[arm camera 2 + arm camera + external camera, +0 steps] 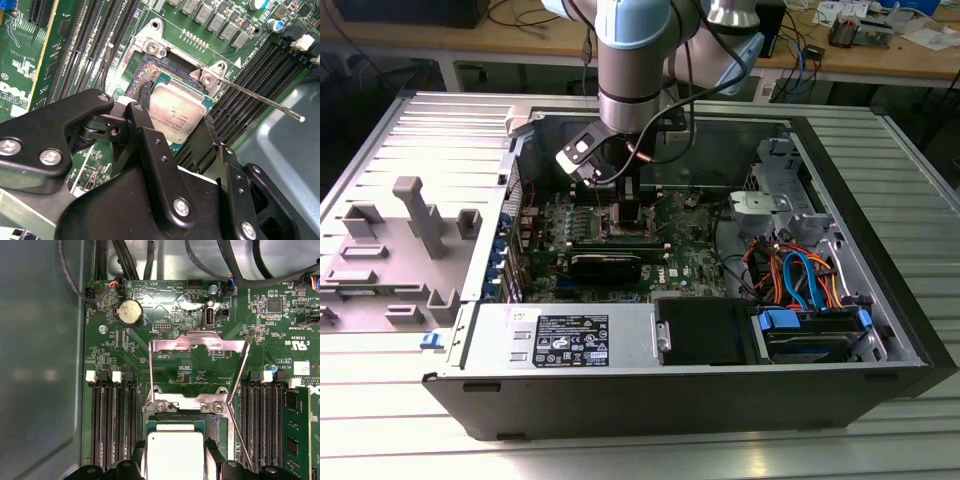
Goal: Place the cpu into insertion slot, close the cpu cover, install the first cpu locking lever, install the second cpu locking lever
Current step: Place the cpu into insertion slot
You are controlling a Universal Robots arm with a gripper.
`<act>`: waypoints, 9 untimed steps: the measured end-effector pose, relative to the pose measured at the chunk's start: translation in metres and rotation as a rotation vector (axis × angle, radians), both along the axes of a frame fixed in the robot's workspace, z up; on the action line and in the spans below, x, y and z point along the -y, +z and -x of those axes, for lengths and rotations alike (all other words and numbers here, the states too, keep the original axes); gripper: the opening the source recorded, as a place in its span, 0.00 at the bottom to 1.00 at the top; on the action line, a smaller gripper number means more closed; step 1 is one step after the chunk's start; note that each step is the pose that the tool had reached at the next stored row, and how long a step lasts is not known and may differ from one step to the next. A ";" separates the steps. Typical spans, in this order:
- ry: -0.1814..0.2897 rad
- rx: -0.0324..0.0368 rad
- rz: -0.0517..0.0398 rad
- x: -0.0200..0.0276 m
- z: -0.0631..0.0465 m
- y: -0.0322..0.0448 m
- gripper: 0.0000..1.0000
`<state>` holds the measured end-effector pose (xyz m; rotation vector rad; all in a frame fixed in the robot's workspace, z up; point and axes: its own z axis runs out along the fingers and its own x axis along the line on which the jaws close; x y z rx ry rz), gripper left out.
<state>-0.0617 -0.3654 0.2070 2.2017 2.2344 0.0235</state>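
The cpu [177, 112], a silvery square chip, sits between the two black fingers [142, 107] of my gripper [172, 122], which is shut on it. It hovers at the insertion slot [150, 70], whose dark pin field shows beside the chip; I cannot tell whether it is seated. In the first wrist view the cpu [174, 450] lies over the insertion slot [214, 426], and the cpu cover [200, 343] is swung open beyond it. A thin locking lever [239, 385] stands raised beside the socket. In the exterior view the gripper [620, 195] reaches down into the case over the motherboard [685, 250].
Long black memory slots [112, 420] flank the socket on both sides. A black graphics card [605, 265] lies just in front of it. The power supply [560, 335] and the drive cage with coloured cables [800, 280] fill the case's front and right. A grey fixture block [400, 250] stands at the exterior view's left.
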 end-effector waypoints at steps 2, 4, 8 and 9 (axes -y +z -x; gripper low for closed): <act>0.000 0.0001 0.0070 0.0000 0.000 -0.0002 0.55; -0.001 0.0000 0.0083 0.0001 0.000 -0.0010 0.55; -0.025 0.0002 0.0191 0.0000 0.000 -0.0016 0.55; -0.025 0.0002 0.0215 0.0000 0.000 -0.0017 0.55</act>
